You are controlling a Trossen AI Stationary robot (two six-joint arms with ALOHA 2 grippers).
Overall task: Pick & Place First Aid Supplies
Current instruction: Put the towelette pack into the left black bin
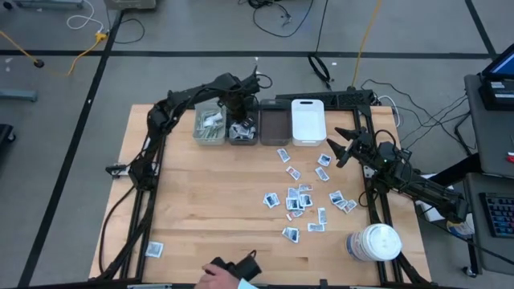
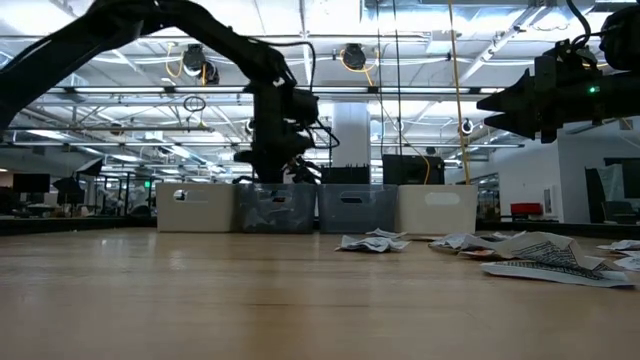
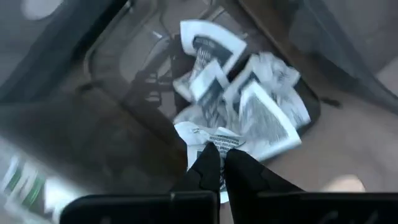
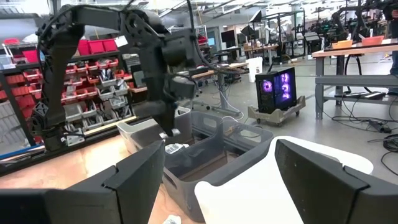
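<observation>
Here, left end effector [image 1: 238, 112]: it hangs over the second bin from the left [image 1: 242, 131] in the far row, fingers pinched on one white sachet [image 3: 208, 138], seemingly so the sachet drops among those piled inside.
Second bin: holds a heap of printed sachets [image 3: 249, 102]; it seems to be the drop point for this kind.
Leftmost bin [image 1: 210, 126]: holds paler wrapped strips, so the supplies appear sorted by type.
Right end effector [image 1: 344, 145]: jaws spread wide and holding nothing, raised at the counter's right edge near the white bin [image 1: 307, 122], likely waiting clear of the left arm.
Loose sachets [image 1: 299, 198]: scattered right of centre on the counter [image 1: 193, 201], not yet binned.
Stray sachet [image 1: 153, 249]: alone, near left.
White jar [image 1: 373, 242]: near right, apart from the sorting.
</observation>
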